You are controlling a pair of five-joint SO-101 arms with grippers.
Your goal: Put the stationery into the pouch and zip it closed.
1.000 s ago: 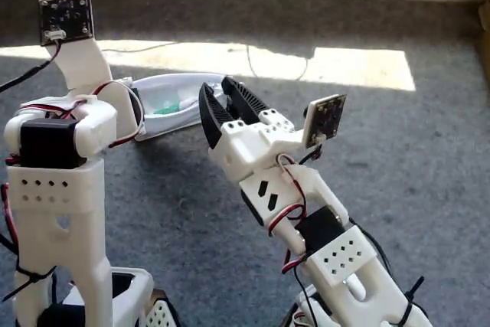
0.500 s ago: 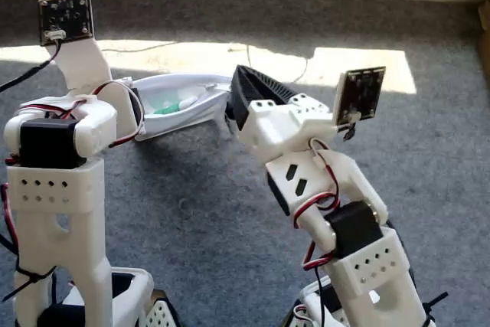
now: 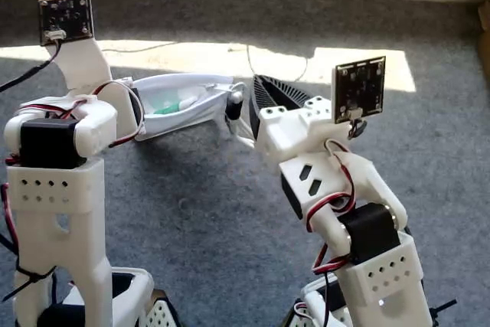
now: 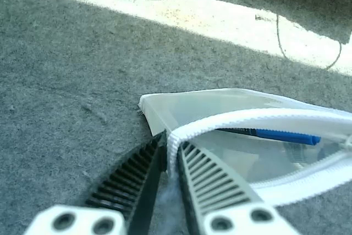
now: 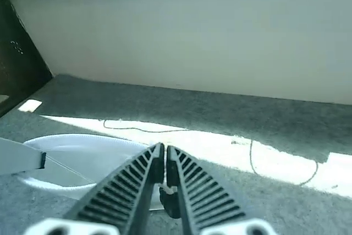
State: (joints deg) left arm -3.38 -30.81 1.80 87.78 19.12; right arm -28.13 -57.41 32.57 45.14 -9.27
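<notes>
Closing stage. The pouch (image 3: 187, 105) is held above the grey table (image 3: 199, 212), zip open, blue pen (image 4: 286, 135) inside. The left tool (image 4: 168, 149) is clenched on the pouch's end to anchor it. The right tool (image 5: 165, 163) is shut just beside the zip pull (image 5: 168, 201) at the opposite end.

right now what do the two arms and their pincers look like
The left arm and right arm are blocky white plastic with black motors, red and black wires and a small dark camera board. The left pincer and right pincer are black and ribbed.
</notes>
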